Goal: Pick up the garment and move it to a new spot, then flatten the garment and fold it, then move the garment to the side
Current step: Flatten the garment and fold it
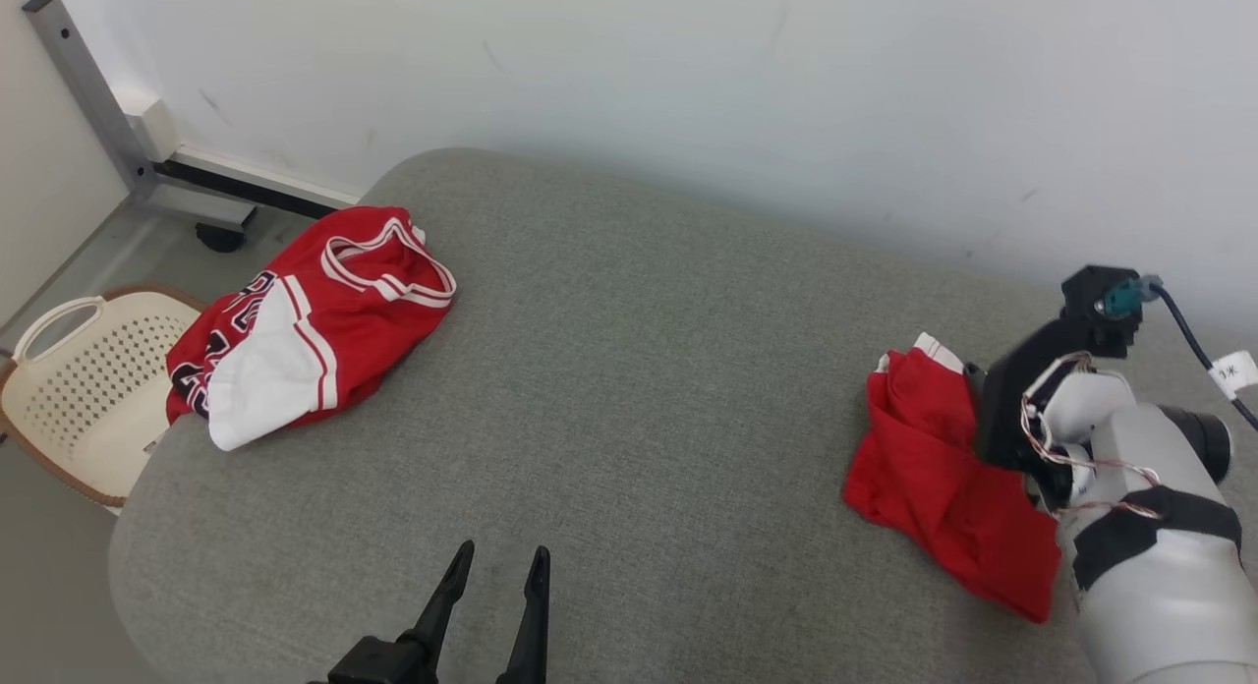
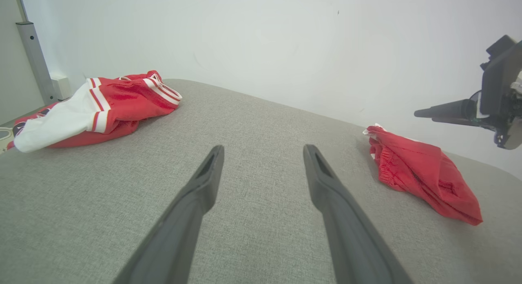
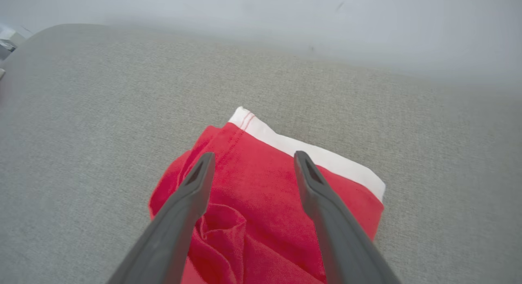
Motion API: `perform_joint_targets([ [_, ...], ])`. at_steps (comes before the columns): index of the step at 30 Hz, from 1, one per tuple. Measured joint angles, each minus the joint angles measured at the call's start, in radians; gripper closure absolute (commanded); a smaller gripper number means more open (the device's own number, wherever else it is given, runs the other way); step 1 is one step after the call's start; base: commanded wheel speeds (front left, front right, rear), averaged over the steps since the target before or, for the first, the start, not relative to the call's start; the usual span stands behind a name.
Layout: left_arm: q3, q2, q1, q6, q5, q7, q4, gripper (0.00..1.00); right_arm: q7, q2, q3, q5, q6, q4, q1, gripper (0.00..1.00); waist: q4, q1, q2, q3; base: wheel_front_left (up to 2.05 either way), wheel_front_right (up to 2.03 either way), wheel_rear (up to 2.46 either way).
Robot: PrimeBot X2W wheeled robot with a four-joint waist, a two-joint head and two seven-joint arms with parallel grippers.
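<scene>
Garment (image 1: 943,487): red, white band on one edge, lying in a loose crumpled heap on the right side of the gray table (image 1: 639,370), near the right edge. Long axis runs far-to-near in head view, white-banded end is the far one. Right tool (image 3: 253,157) directly over it, fingers apart, straddling the red cloth from above, nothing clamped; can't tell if the tips touch the fabric. Left tool (image 1: 501,551) at the near middle edge of the table, fingers apart, empty, well apart from the garment, which lies off to its right. Right arm clearly the nearer one. Second red and white jersey (image 1: 314,320) crumpled at the far left corner, pale basket (image 1: 79,389) on the floor beside it; neither involved. Judging by the layout, garment still crumpled, not yet flattened or folded. Next move likely closes the right tool's fingers on the cloth
</scene>
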Motion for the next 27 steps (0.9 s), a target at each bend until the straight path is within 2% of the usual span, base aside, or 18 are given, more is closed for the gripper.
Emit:
perform_joint_targets([
  [1, -0.001, 0.001, 0.000, 0.000, 0.000, 0.000, -0.002, 0.00, 0.002, -0.011, -0.004, -0.009, 0.000, -0.001, 0.017, 0.00, -0.005, -0.0001, 0.0000, -0.003, 0.00, 0.00, 0.00],
  [2, -0.002, 0.001, 0.001, 0.000, -0.001, 0.000, -0.004, 0.00, 0.003, -0.020, -0.008, -0.020, 0.000, -0.001, 0.036, 0.23, -0.011, -0.0001, 0.0000, -0.006, 0.00, 0.00, 0.00],
  [3, -0.002, 0.002, 0.001, 0.000, -0.003, 0.001, -0.005, 0.00, 0.004, -0.030, -0.013, -0.031, 0.000, -0.002, 0.052, 0.52, -0.015, -0.0001, 0.0000, -0.008, 0.00, 0.00, 0.00],
  [4, -0.003, 0.003, 0.001, 0.000, -0.003, 0.001, -0.006, 0.00, 0.005, -0.038, -0.016, -0.045, 0.000, -0.003, 0.068, 0.89, -0.019, -0.0001, 0.0000, -0.009, 0.00, 0.00, 0.00],
  [5, -0.004, 0.003, 0.001, 0.000, -0.003, 0.001, -0.007, 0.00, 0.007, -0.041, -0.016, -0.057, 0.000, -0.002, 0.081, 1.00, -0.022, 0.0000, 0.0000, -0.008, 0.00, 0.00, 0.00],
  [16, -0.009, 0.010, -0.017, -0.004, 0.001, -0.014, -0.015, 0.00, -0.002, 0.021, 0.042, -0.072, 0.000, 0.029, 0.108, 1.00, -0.006, 0.0000, 0.0001, 0.035, 0.00, 0.00, 0.00],
  [23, -0.006, 0.019, -0.017, 0.000, -0.001, -0.018, -0.010, 0.00, -0.015, 0.050, 0.158, -0.042, 0.000, 0.067, 0.094, 1.00, 0.019, 0.0000, 0.0001, 0.030, 0.00, 0.00, 0.00],
  [27, -0.009, 0.021, -0.016, 0.001, -0.004, -0.016, -0.010, 0.00, -0.027, 0.055, 0.263, 0.044, 0.000, 0.086, 0.088, 1.00, 0.026, 0.0000, 0.0000, 0.014, 0.00, 0.00, 0.00],
])
